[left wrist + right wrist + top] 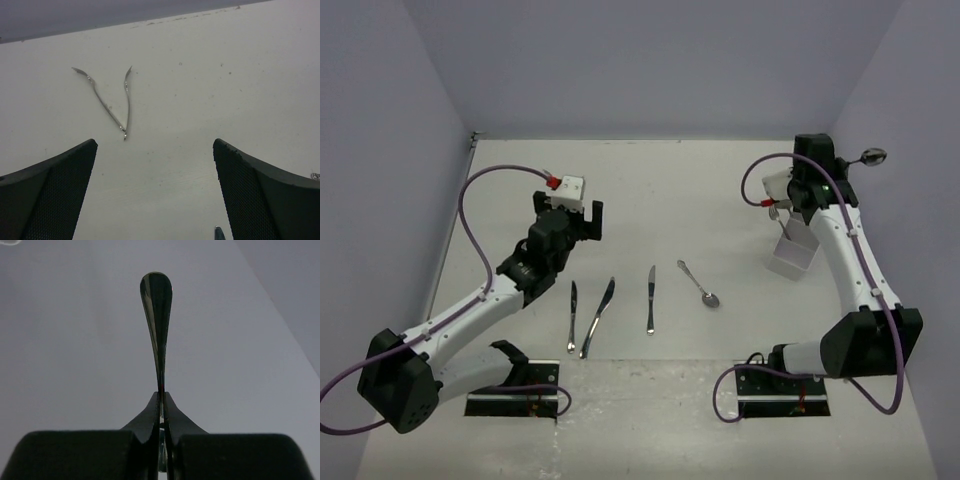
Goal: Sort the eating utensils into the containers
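Pinched tight in my right hand [161, 399], the spoon [156, 305] pokes toward the frame's upper right; the container [792, 258] sits lower left of it. I'd centre over it before releasing. Left hand [155, 150] spread.

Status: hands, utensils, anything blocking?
Left hand open, empty. Right hand shut on spoon, aloft. Six utensils on table. Nothing blocking container.
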You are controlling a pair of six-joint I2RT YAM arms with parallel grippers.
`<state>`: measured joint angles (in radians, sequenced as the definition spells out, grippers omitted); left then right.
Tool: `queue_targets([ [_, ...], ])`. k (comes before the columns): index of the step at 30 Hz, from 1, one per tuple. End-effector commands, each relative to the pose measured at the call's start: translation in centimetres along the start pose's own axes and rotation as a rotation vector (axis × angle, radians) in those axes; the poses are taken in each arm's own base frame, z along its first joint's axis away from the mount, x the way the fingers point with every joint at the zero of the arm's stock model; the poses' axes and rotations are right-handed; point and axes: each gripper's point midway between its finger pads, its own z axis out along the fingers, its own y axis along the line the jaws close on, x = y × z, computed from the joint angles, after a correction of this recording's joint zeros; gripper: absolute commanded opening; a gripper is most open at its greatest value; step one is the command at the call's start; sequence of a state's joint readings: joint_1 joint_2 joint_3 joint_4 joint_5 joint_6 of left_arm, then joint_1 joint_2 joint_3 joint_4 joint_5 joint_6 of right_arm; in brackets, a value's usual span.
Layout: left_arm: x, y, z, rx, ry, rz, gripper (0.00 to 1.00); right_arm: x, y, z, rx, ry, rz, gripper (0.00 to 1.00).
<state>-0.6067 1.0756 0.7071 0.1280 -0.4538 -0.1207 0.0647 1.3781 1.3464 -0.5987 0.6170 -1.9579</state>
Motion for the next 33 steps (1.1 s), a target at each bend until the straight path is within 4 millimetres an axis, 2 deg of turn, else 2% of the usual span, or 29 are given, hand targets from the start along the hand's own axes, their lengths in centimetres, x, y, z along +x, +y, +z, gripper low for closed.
queue_targets([
  [1,-0.5,0.4,0.3,-0.027,-0.039,-0.050,1.00,0.5,4.3,0.7,-0.159,0.070,-0.186,0.00],
  [4,0.9,0.4,0.4,-0.029,-0.007,-0.062,1.00,-1.0,6.7,2.9,-0.218,0.053,-0.243,0.00],
  [6,1.2,0.1,0.4,-0.013,-0.006,-0.065,1.00,-1.7,6.8,4.2,-0.220,0.063,-0.282,0.00],
  [7,1.4,0.0,0.5,-0.010,0.000,-0.062,1.00,-0.7,7.3,4.8,-0.238,0.091,-0.273,0.00],
  [9,1.7,-0.1,0.5,-0.008,0.009,-0.058,1.00,-0.5,6.8,5.5,-0.222,0.104,-0.279,0.00],
  [10,1.9,0.0,0.6,-0.013,0.011,-0.055,1.00,-0.8,7.4,6.1,-0.241,0.107,-0.300,0.00],
  [16,3.3,0.1,0.9,-0.024,0.044,-0.049,1.00,-2.1,9.3,6.8,-0.278,0.083,-0.324,0.00],
  [24,3.6,0.0,0.9,-0.022,0.046,-0.059,1.00,-3.7,11.7,6.7,-0.320,0.029,-0.351,0.00],
  [33,4.3,0.6,0.4,-0.042,0.058,-0.067,1.00,-5.9,10.6,7.6,-0.286,-0.008,-0.382,0.00],
])
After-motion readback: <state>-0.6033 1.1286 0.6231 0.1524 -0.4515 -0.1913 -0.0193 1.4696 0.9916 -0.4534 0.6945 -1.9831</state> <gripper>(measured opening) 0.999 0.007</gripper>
